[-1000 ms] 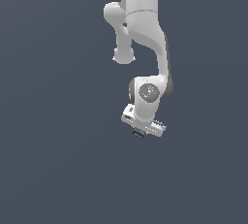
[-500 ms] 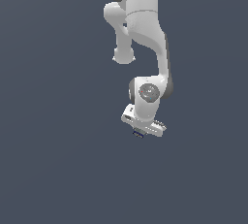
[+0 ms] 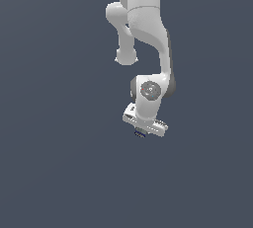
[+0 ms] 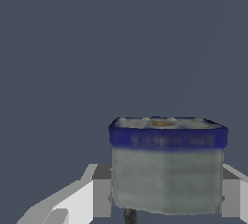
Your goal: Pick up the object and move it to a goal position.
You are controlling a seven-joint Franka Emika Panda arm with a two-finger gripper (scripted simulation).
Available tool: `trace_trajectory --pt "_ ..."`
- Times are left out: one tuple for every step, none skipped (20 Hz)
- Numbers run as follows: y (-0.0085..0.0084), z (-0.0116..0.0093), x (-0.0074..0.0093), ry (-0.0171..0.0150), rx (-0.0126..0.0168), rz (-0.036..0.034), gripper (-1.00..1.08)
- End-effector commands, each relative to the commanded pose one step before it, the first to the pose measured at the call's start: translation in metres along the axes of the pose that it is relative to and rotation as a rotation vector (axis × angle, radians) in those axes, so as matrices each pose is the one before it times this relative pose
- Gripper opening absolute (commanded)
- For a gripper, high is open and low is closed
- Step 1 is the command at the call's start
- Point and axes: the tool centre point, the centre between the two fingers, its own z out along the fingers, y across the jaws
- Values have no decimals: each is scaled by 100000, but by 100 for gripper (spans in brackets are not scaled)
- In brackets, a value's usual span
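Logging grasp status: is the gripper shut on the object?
Shut on it: wrist view shows the object filling the gap between both fingers of the gripper.

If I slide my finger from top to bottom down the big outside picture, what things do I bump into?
The white robot arm → its round wrist joint → the flat white gripper → the tiny dark object peeking out under it → then just plain grey-blue background.

**Object sits between the fingers, under the arm**

The arm (image 3: 148, 29) hangs down from the exterior view's top. The end effector (image 3: 142, 132) is at its lower end. The object (image 4: 167, 165) sits between the two fingers (image 4: 99, 194), one on each side.
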Motion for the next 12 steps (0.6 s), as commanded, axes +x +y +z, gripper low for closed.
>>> trace_trajectory --pt "568 -598 -323 94 56 25 -100" --pt "292 -277 -184 0 0 0 -100" --pt "321 -305 -202 0 0 0 -100" --pt "352 -334 -221 0 0 0 -100" --pt "383 -365 -241 0 0 0 -100" --pt "414 -395 -260 0 0 0 -100" --pt "446 -425 -280 0 0 0 -100" --pt "477 -456 -299 0 0 0 -100" --pt "509 -486 -319 0 0 0 -100" --pt "558 -514 -327 -36 51 30 -100" --pt "569 -545 -356 0 0 0 -100" --pt "586 -562 -366 0 0 0 -100"
